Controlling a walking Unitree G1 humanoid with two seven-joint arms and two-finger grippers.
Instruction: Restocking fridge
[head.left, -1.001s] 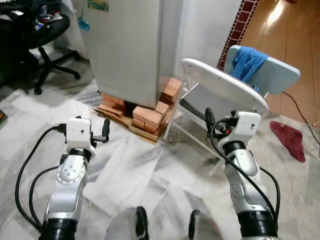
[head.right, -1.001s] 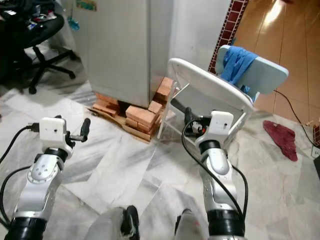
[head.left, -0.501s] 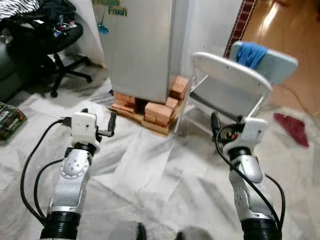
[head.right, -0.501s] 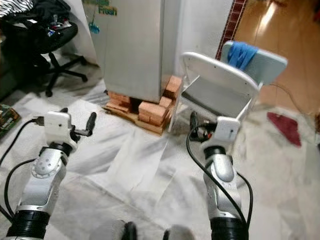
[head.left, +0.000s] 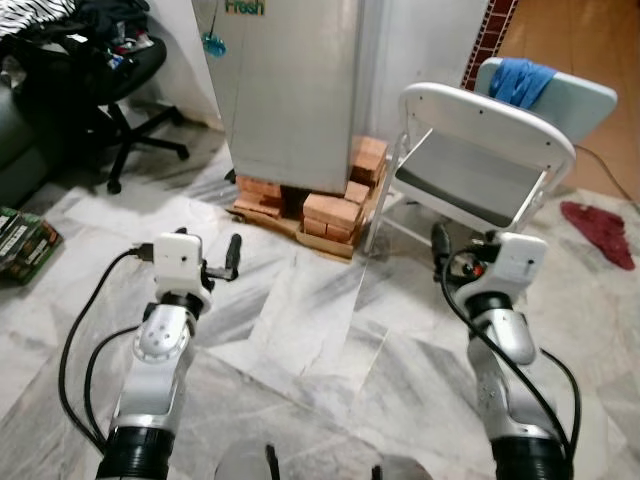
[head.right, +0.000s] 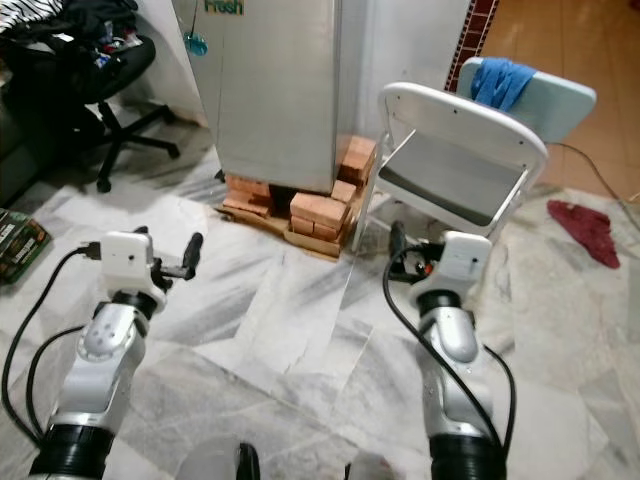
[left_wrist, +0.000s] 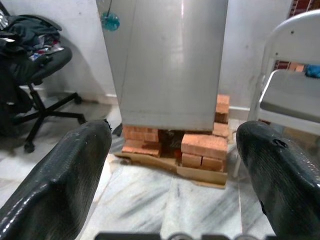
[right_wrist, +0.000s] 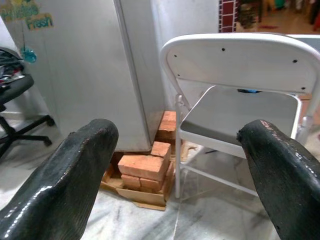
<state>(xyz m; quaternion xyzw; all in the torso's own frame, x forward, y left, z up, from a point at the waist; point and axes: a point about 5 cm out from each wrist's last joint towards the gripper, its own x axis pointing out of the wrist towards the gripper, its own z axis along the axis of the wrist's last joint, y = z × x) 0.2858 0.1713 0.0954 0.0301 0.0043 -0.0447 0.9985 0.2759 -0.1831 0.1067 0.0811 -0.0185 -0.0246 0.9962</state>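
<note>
Two grippers are hanging before us over the marble floor, both holding nothing: the left gripper and the right gripper are each showing their fingers spread wide apart. We are facing the fridge, its door closed, sitting on bricks straight ahead. A white chair is standing just beside it, and an office chair is sitting well off to our left.

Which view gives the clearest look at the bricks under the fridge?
The left wrist view: the bricks sit central and close beneath the fridge. The eye views show them smaller; the right wrist view catches one corner stack.
</note>
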